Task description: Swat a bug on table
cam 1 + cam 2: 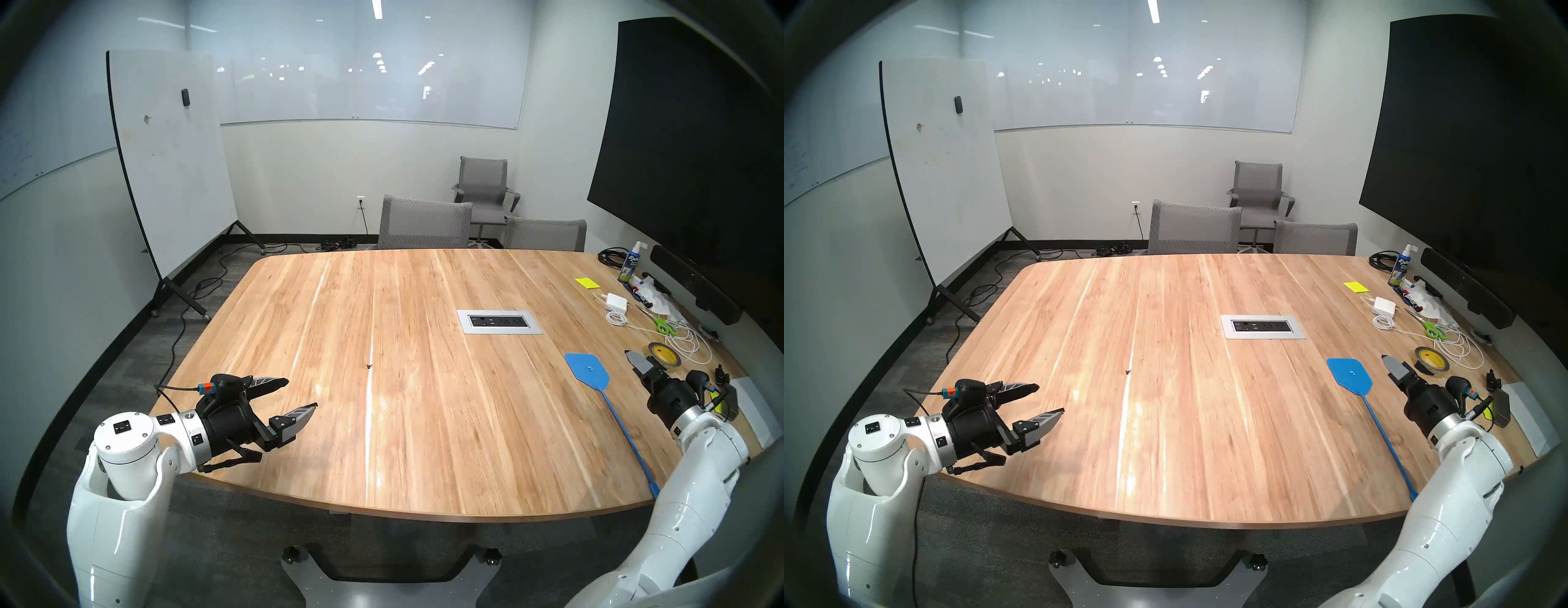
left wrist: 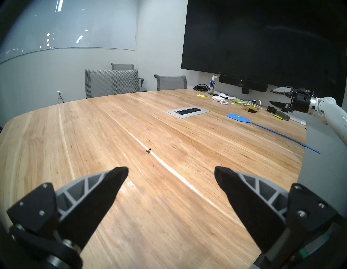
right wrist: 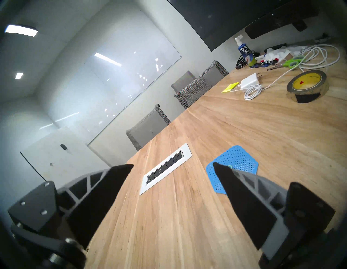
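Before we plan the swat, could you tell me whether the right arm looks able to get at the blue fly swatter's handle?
Probably yes: the fly swatter lies flat beside the open right gripper, with nothing on its handle.

Bare table [image 1: 297, 322] surrounds the bug [image 1: 370, 365]; clutter [image 1: 662, 335] crowds the right edge.

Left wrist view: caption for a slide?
Open left gripper faces the bug on the table; blue swatter lies unheld at right.
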`<move>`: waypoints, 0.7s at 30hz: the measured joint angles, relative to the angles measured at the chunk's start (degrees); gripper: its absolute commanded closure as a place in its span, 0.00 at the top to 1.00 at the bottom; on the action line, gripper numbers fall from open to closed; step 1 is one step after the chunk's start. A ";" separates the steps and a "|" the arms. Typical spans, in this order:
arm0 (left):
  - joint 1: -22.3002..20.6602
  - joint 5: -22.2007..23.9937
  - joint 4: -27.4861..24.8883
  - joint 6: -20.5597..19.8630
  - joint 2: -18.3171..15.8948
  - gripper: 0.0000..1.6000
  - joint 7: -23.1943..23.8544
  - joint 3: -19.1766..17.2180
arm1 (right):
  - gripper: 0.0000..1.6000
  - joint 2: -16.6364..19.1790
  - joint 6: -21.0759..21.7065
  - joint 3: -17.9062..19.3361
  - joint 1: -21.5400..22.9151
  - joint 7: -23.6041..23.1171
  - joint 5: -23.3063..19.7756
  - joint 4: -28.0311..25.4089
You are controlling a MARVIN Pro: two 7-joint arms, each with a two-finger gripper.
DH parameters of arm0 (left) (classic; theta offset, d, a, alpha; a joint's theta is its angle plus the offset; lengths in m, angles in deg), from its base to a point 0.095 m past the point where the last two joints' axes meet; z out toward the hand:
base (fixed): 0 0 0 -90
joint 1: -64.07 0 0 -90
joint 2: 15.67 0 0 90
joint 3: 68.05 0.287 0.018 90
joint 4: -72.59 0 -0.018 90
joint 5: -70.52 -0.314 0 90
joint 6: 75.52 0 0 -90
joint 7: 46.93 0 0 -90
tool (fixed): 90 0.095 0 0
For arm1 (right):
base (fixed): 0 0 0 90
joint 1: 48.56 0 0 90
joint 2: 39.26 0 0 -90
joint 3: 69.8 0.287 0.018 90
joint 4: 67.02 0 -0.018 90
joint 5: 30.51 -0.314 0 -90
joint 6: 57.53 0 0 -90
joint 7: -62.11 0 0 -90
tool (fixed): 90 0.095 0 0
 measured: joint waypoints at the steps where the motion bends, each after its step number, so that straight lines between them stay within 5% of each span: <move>1: 0.00 0.00 0.00 0.00 0.01 1.00 0.00 0.00 | 1.00 0.04 0.12 0.34 -0.40 -0.40 -0.07 -0.28; 21: -0.02 -0.09 0.00 -0.03 0.10 1.00 0.07 -0.05 | 1.00 1.12 -0.74 4.78 -7.15 -7.26 -0.52 -1.77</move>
